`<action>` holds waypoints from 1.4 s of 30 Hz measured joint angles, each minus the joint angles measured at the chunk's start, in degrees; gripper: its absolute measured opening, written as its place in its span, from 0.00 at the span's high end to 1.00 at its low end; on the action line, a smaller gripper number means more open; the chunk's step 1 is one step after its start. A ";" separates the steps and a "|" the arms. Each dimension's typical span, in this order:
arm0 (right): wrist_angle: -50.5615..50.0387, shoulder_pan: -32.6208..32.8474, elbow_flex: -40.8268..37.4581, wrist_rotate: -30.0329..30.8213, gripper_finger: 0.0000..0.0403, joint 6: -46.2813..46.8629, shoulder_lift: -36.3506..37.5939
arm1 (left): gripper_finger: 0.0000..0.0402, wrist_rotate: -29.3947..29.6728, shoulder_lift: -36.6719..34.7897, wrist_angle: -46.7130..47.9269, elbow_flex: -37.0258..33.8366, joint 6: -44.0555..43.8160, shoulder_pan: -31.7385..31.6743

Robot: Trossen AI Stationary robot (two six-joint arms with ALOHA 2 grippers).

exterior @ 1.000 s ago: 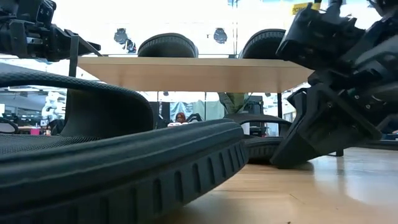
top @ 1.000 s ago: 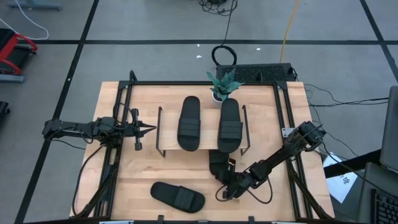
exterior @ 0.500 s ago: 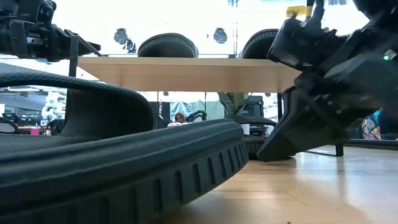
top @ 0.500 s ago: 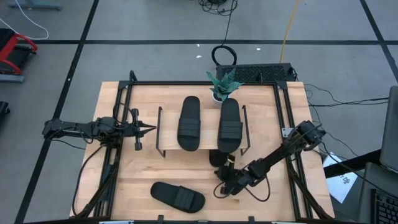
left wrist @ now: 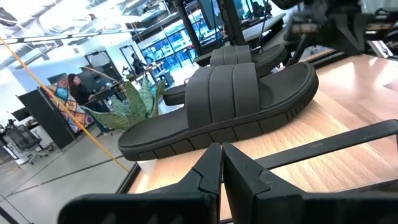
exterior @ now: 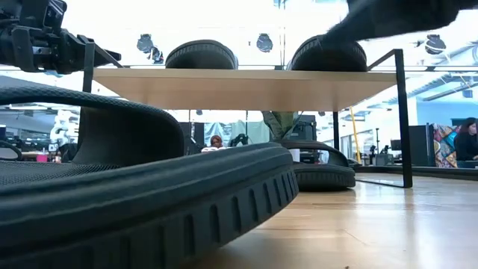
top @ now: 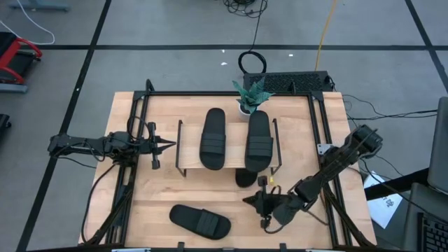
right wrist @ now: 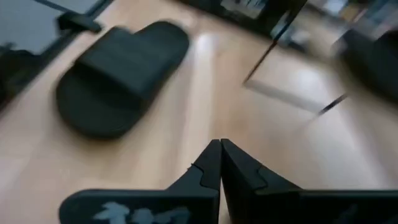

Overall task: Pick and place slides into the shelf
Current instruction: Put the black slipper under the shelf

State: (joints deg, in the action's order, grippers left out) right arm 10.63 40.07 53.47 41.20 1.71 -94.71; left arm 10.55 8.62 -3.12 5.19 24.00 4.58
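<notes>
Slides lie in three places. Two rest side by side on the top board of the shelf, which stands in the middle of the surface. A third slide sits on the surface beneath the shelf's front edge, under the right-hand one of the pair; only its rounded end shows from above, and the low view shows it resting flat on the surface beneath the top board. The fourth slide lies alone on the surface in front of the shelf, toward the left, turned at an angle and well apart from the shelf.

The right gripper hangs above the surface in front of the shelf, between the loose fourth slide and the right edge of the frame, near the third slide but not touching it. Its fingers are pressed together with nothing between them; its wrist view looks down on the fourth slide on the bare wood.

The left gripper waits at the left side of the surface, just beside the shelf's left end, pointing toward it. Its fingers are closed to a narrow slit and hold nothing.

A small potted plant stands behind the shelf.
</notes>
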 joint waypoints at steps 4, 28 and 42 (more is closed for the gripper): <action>0.76 -1.22 0.00 2.10 1.00 -9.72 1.57 | 0.95 0.02 0.00 -0.02 0.00 0.04 0.01; 1.81 -0.85 0.00 5.71 0.91 -19.25 4.25 | 0.95 1.57 -0.02 -0.02 0.00 0.34 0.00; -11.74 4.92 -6.55 26.04 0.99 -11.37 25.22 | 0.95 -1.77 -0.02 -4.86 0.02 -1.34 0.08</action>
State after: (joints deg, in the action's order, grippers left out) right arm -1.11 45.00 46.93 67.24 -9.66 -69.49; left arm 8.77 8.60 -7.98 5.21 22.66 4.66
